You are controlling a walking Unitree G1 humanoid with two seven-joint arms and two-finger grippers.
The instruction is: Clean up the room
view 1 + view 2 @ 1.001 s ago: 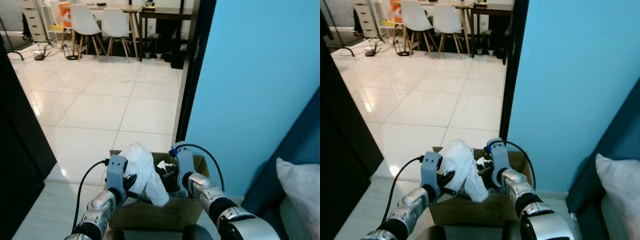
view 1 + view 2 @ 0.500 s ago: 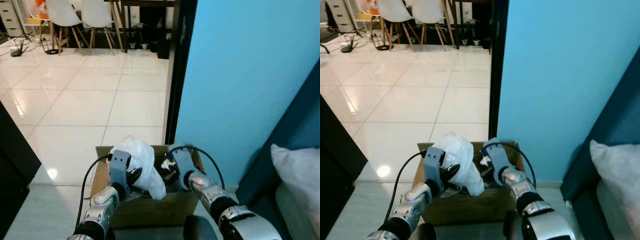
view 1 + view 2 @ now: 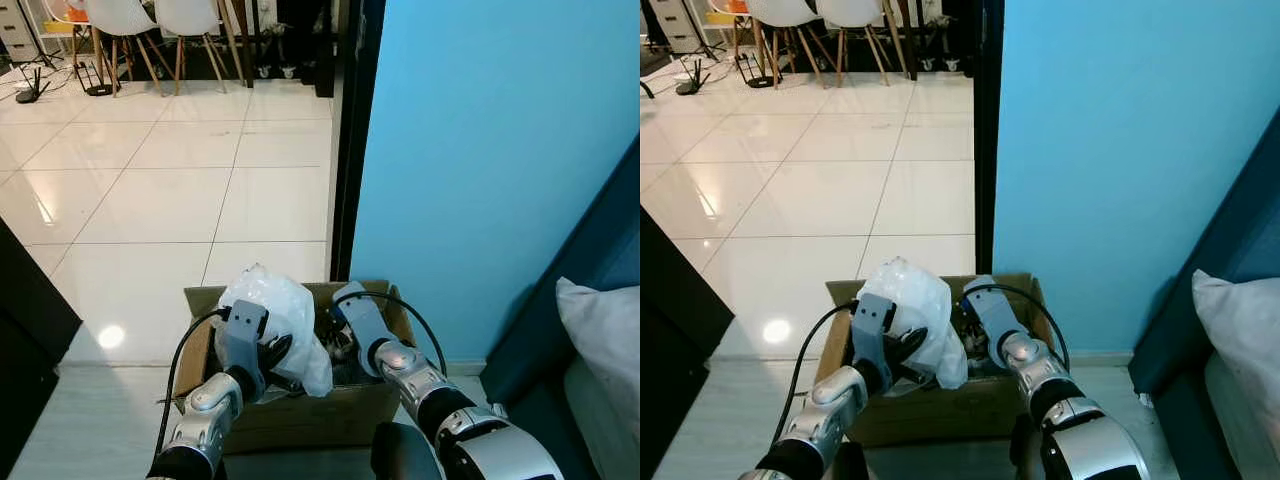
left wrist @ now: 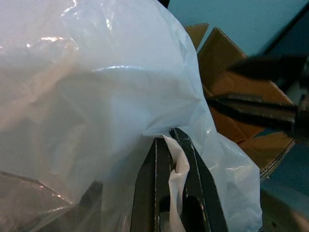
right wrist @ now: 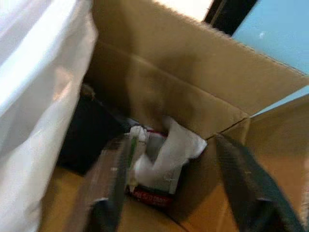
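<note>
- The left end effector [image 4: 169, 140] is pinching a fold of a white plastic bag [image 3: 275, 320], its fingers closed tight on the film in the left wrist view.
- The bag is hanging over the open cardboard box [image 3: 300, 420], which is standing on the tiled floor [image 3: 180, 200] beside the blue wall [image 3: 500, 150]; its lower part is dipping inside the box's left half while its bulk is rising above the rim.
- The right end effector [image 5: 174, 193] is reaching into the box's right half with its fingers spread wide, gripping nothing.
- Crumpled white paper [image 5: 169, 150] and a dark item are already lying at the box bottom.
- Judged progress: the bag is over the box but not yet released; letting go and settling it below the rim is remaining.
- A white pillow [image 3: 605, 340] is resting to the robot's right.
</note>
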